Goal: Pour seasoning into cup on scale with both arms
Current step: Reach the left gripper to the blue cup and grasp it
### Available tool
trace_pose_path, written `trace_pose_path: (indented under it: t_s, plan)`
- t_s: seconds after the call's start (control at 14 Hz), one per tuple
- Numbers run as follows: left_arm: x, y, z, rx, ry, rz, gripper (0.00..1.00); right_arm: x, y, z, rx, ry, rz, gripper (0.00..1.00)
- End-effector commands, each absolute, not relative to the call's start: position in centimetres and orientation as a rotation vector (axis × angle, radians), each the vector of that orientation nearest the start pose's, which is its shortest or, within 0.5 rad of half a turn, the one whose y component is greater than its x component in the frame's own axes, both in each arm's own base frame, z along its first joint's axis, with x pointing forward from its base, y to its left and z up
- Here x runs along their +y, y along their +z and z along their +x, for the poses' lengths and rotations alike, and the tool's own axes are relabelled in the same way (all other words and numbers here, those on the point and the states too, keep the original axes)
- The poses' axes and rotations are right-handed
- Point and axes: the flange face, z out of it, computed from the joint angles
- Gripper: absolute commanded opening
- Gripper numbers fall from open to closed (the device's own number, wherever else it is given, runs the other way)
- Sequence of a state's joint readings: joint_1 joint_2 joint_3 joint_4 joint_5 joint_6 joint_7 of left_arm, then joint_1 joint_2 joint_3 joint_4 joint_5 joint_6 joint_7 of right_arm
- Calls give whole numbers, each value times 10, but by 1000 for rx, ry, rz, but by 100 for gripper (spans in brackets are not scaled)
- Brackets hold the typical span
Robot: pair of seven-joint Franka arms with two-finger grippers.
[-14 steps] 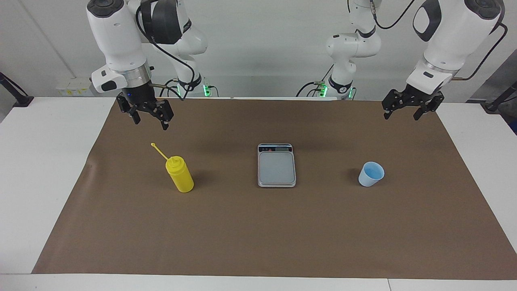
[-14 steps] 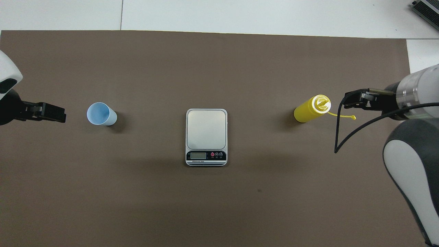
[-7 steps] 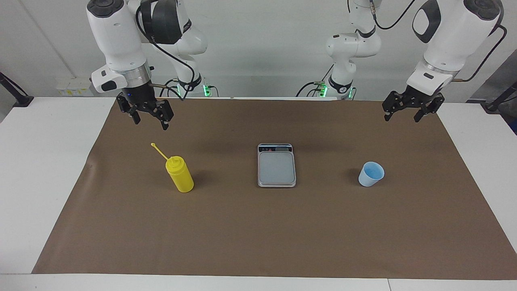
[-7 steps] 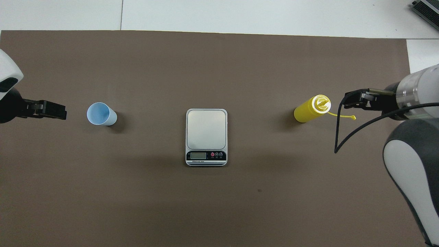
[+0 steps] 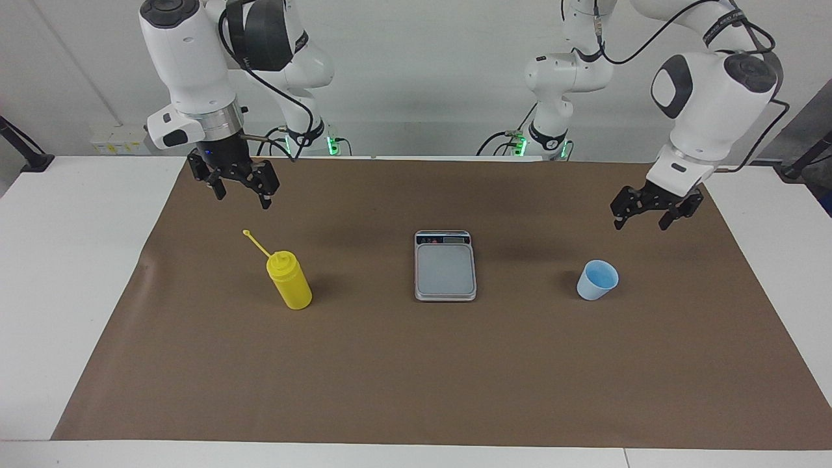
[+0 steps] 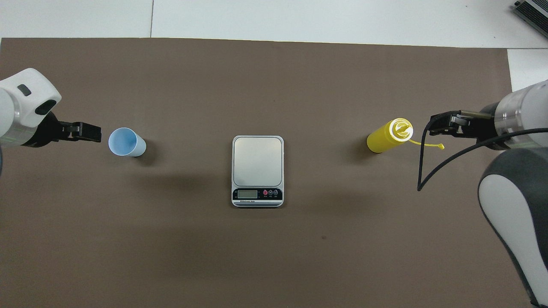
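The yellow seasoning bottle (image 5: 289,283) (image 6: 387,137) stands upright on the brown mat toward the right arm's end, its cap stick pointing toward the robots. Up in the air over the mat beside the bottle hangs my right gripper (image 5: 242,197) (image 6: 433,128), open and empty. In the middle lies the silver-grey scale (image 5: 445,273) (image 6: 257,167), with nothing on its plate. The pale blue cup (image 5: 597,281) (image 6: 126,142) stands upright on the mat toward the left arm's end. My left gripper (image 5: 639,225) (image 6: 95,132) hovers open close beside the cup, above the mat and touching nothing.
A brown mat (image 5: 416,377) covers most of the white table (image 5: 71,260). A black cable (image 6: 424,171) loops down from the right arm's wrist near the bottle. The arms' bases stand at the robots' edge of the table.
My left gripper has come down and moved toward the cup, still open. The right arm, bottle, cup and scale have not moved.
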State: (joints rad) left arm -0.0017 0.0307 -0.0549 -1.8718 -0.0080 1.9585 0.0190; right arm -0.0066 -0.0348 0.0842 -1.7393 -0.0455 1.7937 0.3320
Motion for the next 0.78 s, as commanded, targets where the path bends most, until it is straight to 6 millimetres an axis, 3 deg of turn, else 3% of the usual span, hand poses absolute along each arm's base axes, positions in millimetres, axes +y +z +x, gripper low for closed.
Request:
trace_pose_path:
  t_s: [0.0,0.14,0.36,0.57,0.71]
  plan:
    - [-25,456,581,91,-107,-3162,100,37,588,554,371,-144,-3151,100]
    - [-13,435,576,60,-117,-3161,100,36,588,554,373,-144,-3151,100]
    - [-11,413,580,51,-136,-3161,100,37,588,554,371,-144,-3151,100]
    - [-20,381,588,-109,-114,-3169,100,37,588,554,371,-144,-3151,100]
    - [-20,369,580,-134,-80,-3167,100,37,588,554,371,-144,-3151,100]
